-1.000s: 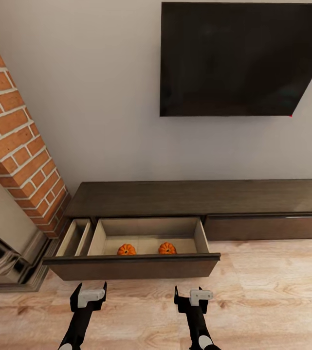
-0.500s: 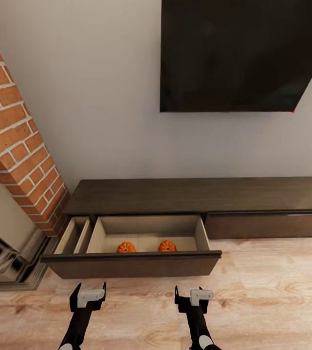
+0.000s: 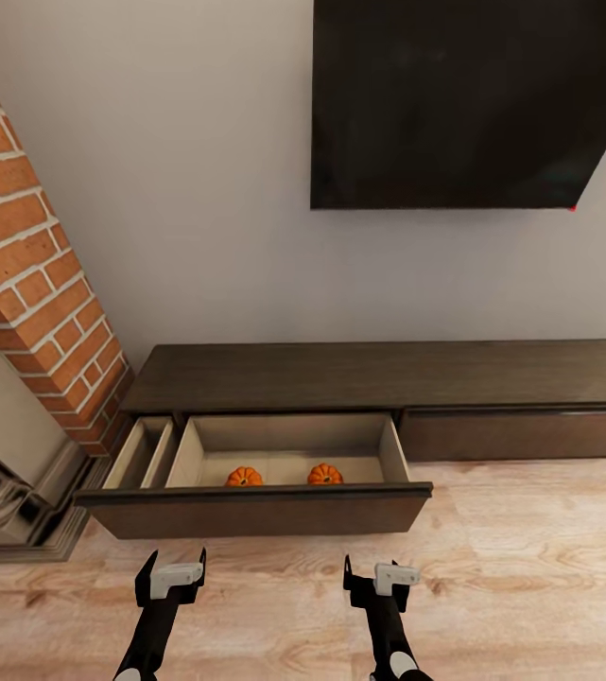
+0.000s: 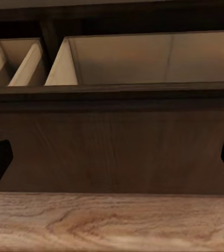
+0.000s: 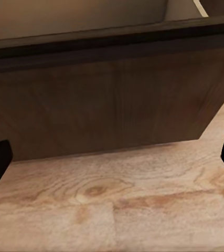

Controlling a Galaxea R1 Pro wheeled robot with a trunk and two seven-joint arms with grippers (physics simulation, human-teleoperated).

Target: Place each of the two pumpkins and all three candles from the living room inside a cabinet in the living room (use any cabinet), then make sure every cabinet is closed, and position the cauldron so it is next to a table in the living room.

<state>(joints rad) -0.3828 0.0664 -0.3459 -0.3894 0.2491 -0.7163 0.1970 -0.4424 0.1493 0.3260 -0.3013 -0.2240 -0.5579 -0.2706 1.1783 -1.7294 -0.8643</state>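
Cabinet [image 3: 378, 378] against the wall: its left drawer [image 3: 265, 506] pulled out, two pumpkins [image 3: 244, 477] [image 3: 323, 474] side by side inside; screen [image 3: 454, 104] above, brick column [image 3: 28, 274] left.

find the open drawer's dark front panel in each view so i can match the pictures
Head view: the drawer front runs across the lower middle, just ahead of both grippers, with the two pumpkins behind it.
Left wrist view: the drawer front spans the middle, beige compartments above it.
Right wrist view: the drawer front fills the upper half, its corner at right.
Shared landmark: the pale wood floor below the panel.
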